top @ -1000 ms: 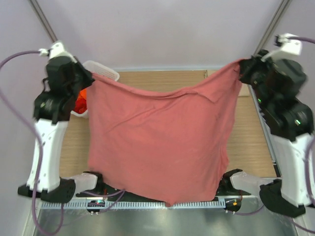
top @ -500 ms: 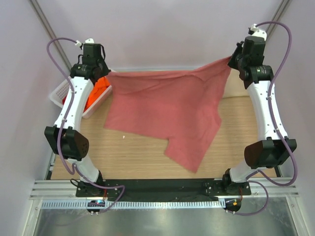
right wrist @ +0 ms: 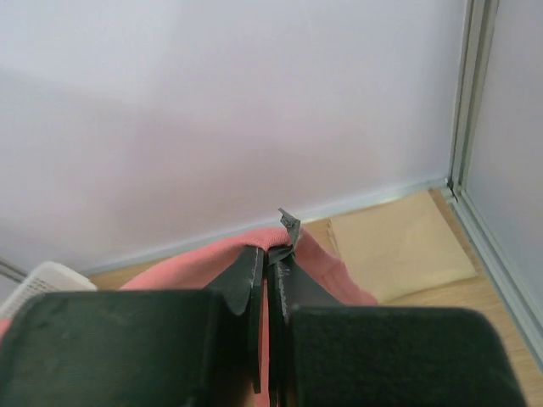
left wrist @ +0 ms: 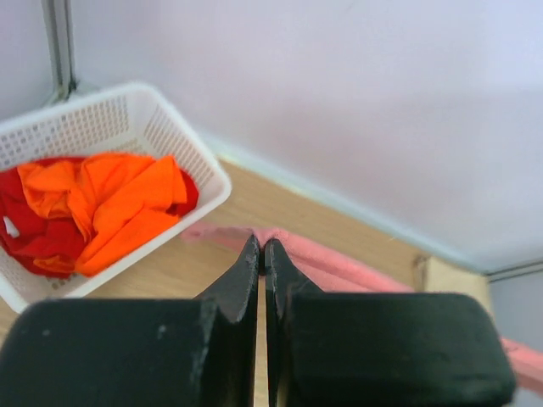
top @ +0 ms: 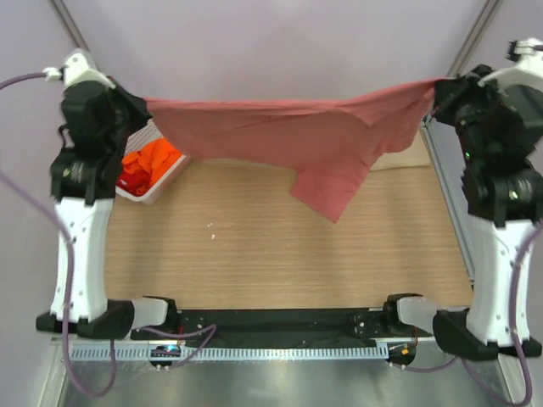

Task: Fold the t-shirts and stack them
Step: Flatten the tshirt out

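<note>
The salmon-pink t-shirt point(top: 280, 136) hangs stretched in the air over the far side of the tabletop point(top: 254, 254), running from about 11 o'clock to about 1 o'clock in the overhead view. The left pincer point(top: 142, 103) is pressed together on the 11 o'clock corner. The right pincer point(top: 434, 91) is clamped on the 1 o'clock corner, a small grey tab poking up past its tips. The cloth sags between them, and one loose flap droops lowest toward 1 o'clock of the tabletop's centre; whether it touches the wood I cannot tell. At 10 o'clock, just below the left pincer, the white lattice basket point(top: 172, 178) sits on the tabletop, holding a crumpled orange t-shirt point(left wrist: 119, 199) and a red t-shirt point(left wrist: 34, 229).
</note>
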Controlling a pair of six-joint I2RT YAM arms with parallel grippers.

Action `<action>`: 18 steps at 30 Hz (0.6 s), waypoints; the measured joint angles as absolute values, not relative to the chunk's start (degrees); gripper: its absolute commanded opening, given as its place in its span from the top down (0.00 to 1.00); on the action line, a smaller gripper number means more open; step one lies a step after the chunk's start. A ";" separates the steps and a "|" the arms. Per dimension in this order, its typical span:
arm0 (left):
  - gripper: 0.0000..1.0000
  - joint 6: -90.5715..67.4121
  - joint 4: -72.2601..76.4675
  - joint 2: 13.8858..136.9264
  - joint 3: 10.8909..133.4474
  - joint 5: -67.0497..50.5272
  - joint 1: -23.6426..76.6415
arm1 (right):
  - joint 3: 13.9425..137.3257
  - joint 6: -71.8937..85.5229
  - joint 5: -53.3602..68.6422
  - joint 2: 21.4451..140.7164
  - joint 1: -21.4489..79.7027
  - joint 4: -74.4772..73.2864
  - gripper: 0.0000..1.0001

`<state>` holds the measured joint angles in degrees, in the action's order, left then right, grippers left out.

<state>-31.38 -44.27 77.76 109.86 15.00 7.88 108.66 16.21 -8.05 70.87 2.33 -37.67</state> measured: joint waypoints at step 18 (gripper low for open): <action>1.00 -34.48 -48.07 51.62 121.67 15.35 7.84 | 128.51 14.70 -10.17 51.09 8.38 -42.24 0.99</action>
<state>-34.48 -48.07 51.62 121.67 15.35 7.84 128.51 14.70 -10.17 51.09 8.38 -42.24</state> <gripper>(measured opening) 0.009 0.050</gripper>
